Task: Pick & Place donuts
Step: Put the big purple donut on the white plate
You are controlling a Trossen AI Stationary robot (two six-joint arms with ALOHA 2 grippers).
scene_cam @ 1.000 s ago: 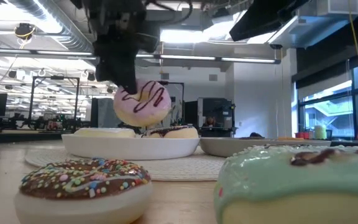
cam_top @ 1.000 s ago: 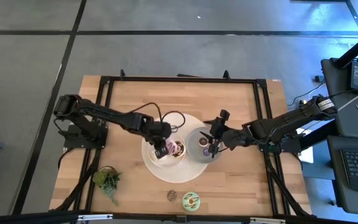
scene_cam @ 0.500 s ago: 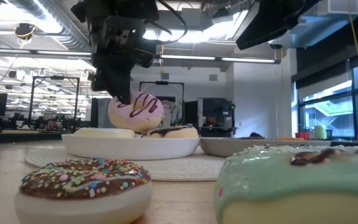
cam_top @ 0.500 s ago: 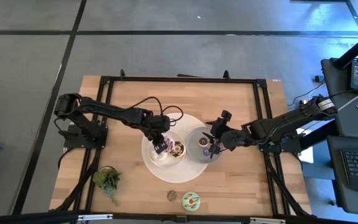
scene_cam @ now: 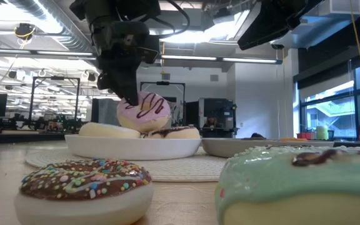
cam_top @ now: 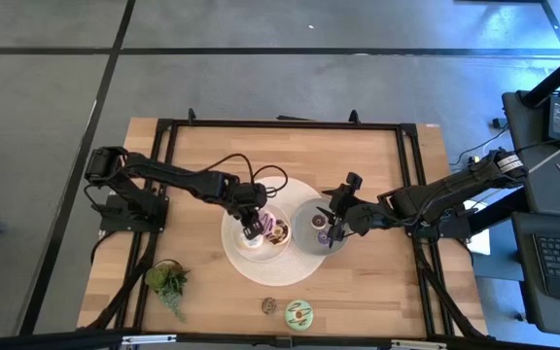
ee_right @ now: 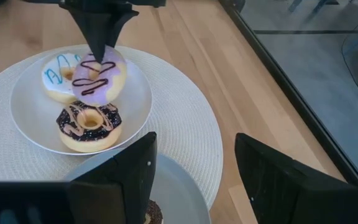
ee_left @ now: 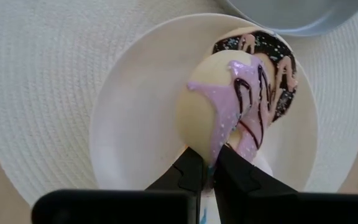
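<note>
left gripper (cam_top: 252,229) fingers clamped on pink donut (ee_left: 229,106), held tilted just above white dish (ee_right: 23,112), beside white-iced donut (ee_right: 58,74) and chocolate donut (ee_right: 89,124). right gripper (cam_top: 333,233) held over grey dish (cam_top: 311,216), fingers apart, empty. two donuts noted at bench front edge.

The left arm reaches from the surface's left edge toward the middle, elbow bent, wrist tipped down. The left gripper (cam_top: 253,226) points downward with its fingers (ee_left: 191,175) pinched nearly together on the pink donut (ee_left: 229,106), gripping its rim and holding it tilted. The right arm stretches in from the right edge, low and almost level. The right gripper (cam_top: 335,231) hangs near the middle, its fingers (ee_right: 129,168) partly open, holding nothing.
</note>
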